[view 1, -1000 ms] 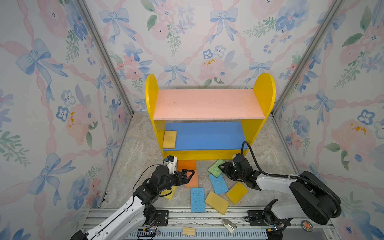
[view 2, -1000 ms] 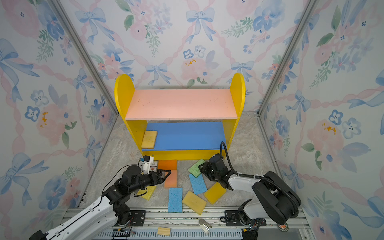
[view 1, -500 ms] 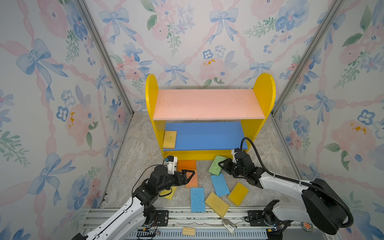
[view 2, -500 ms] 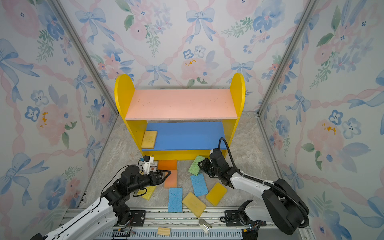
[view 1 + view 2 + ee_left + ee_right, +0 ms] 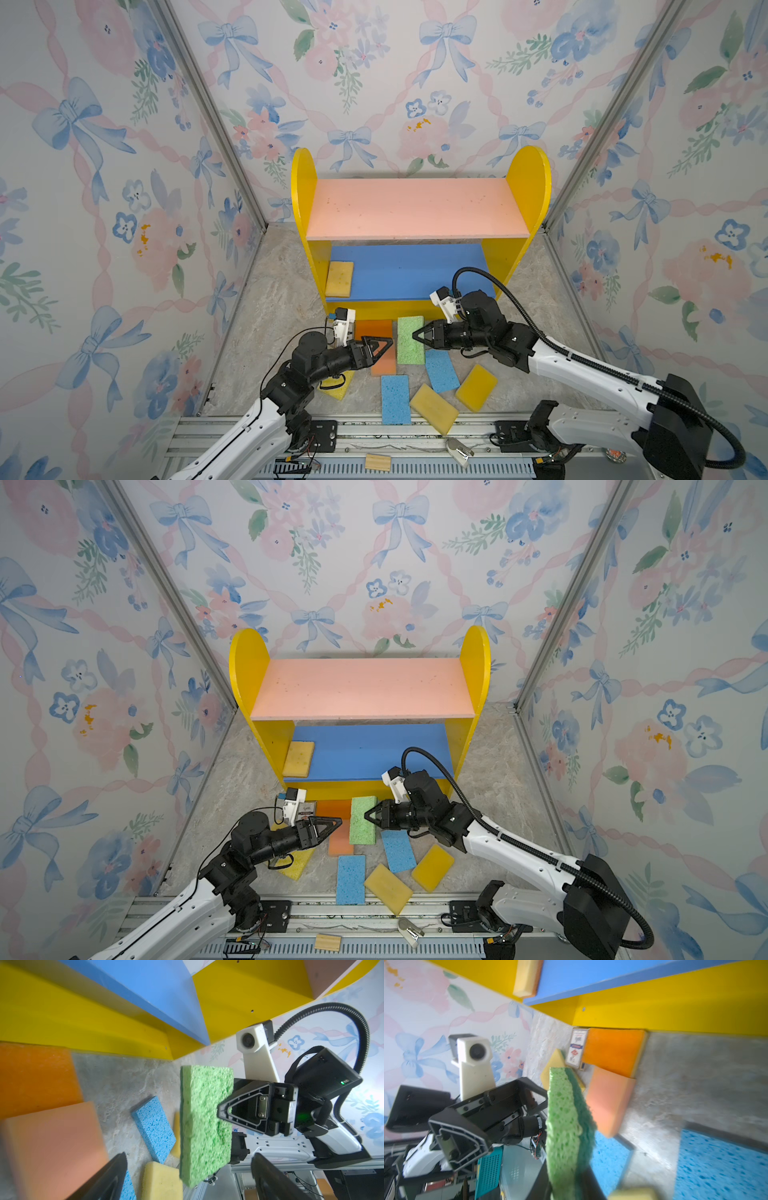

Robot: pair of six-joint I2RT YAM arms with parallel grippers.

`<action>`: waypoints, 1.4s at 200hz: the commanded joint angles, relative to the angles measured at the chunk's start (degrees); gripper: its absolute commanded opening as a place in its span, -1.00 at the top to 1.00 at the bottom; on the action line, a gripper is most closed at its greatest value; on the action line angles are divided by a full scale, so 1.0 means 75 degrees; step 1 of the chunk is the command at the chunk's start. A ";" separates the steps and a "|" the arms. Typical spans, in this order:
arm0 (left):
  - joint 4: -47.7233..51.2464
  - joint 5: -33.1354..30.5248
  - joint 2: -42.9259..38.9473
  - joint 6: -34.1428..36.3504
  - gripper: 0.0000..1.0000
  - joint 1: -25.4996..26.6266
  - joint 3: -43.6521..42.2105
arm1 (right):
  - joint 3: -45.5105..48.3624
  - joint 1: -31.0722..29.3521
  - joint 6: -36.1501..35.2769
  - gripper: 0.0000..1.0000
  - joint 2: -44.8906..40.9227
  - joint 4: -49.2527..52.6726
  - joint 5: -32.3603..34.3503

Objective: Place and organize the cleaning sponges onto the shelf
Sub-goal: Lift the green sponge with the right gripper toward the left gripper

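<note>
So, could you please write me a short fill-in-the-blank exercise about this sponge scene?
The right gripper is shut on a sponge coloured ____.
The left gripper has its jaws ____.
The mustard sponge lies on the shelf, on its ____ board, the blue one.
Missing: green; open; lower.

The shelf (image 5: 419,208) stands at the back; one sponge (image 5: 339,278) lies at the left end of its lower board (image 5: 407,270); loose sponges (image 5: 395,399) lie on the floor (image 5: 282,299) before it, a raised sponge (image 5: 410,340) above them, a card box (image 5: 576,1048) at their left.
</note>
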State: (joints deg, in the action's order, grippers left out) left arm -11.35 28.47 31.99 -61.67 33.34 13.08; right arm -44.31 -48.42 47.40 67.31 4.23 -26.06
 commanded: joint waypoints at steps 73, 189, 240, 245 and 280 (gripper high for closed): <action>-0.1337 0.0492 0.0014 -0.0518 -0.11 -0.0145 0.0069 | -0.0795 -0.0411 -0.0195 0.62 0.0903 -0.1099 -0.1268; -0.1814 0.0292 -0.0097 -0.0953 0.84 -0.0608 0.0130 | 0.0060 -0.0393 0.0584 -0.01 0.0092 -0.1821 -0.1250; -0.1809 0.0433 -0.0032 -0.0930 0.86 -0.0744 0.0083 | 0.0247 -0.0388 0.0570 0.16 -0.0338 -0.1592 -0.1148; -0.1814 0.0440 -0.0023 -0.0930 0.85 -0.0750 0.0077 | 0.0254 -0.0393 0.0578 0.19 -0.0318 -0.1623 -0.1150; -0.1814 0.0484 -0.0023 -0.0953 0.85 -0.0765 0.0106 | 0.0213 -0.0446 0.0641 0.28 -0.0078 -0.1864 -0.1196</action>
State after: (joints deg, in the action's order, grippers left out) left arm -23.94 31.22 31.70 -68.71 28.10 13.17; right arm -43.20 -51.11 51.92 65.84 -7.62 -34.50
